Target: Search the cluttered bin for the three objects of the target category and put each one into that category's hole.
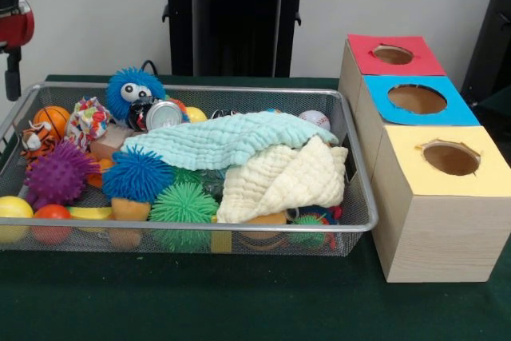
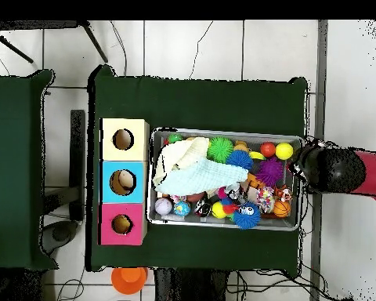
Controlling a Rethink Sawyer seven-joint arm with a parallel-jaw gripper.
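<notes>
At the near rim of the wire bin (image 1: 239, 227) a green spiky ball (image 1: 184, 204) presses against the mesh, with a blue spiky ball (image 1: 137, 173) just behind it and a purple spiky ball (image 1: 57, 175) further toward the bin's left end; in the bin's near left corner a yellow ball (image 1: 12, 209) and a red ball (image 1: 52, 215) lie touching. A cream cloth (image 1: 287, 181) is heaped over the bin's near right part and hides most of what lies under it, and a mint cloth (image 1: 223, 140) spreads across the middle of the bin, partly on top of the cream one, covering more toys. Behind these, toward the bin's far side, sit a tiger toy (image 1: 36, 137), a small basketball (image 1: 54, 117), a blue fuzzy ball with eyes (image 1: 134, 89), a metal can (image 1: 164, 114) and a baseball (image 1: 314, 119). Which three pieces belong to the target category cannot be told. Just beside the bin's right end stand three wooden boxes in a row running away from the camera: the yellow-topped box (image 1: 447, 197) nearest, then the blue-topped box (image 1: 417, 113), then the red-topped box (image 1: 395, 65), each with a round hole in its top. Off the bin's far left corner the red and black arm (image 1: 14, 25) hangs at the frame edge; its gripper (image 1: 12, 77) is cut off there, so whether it is apart or together cannot be told
</notes>
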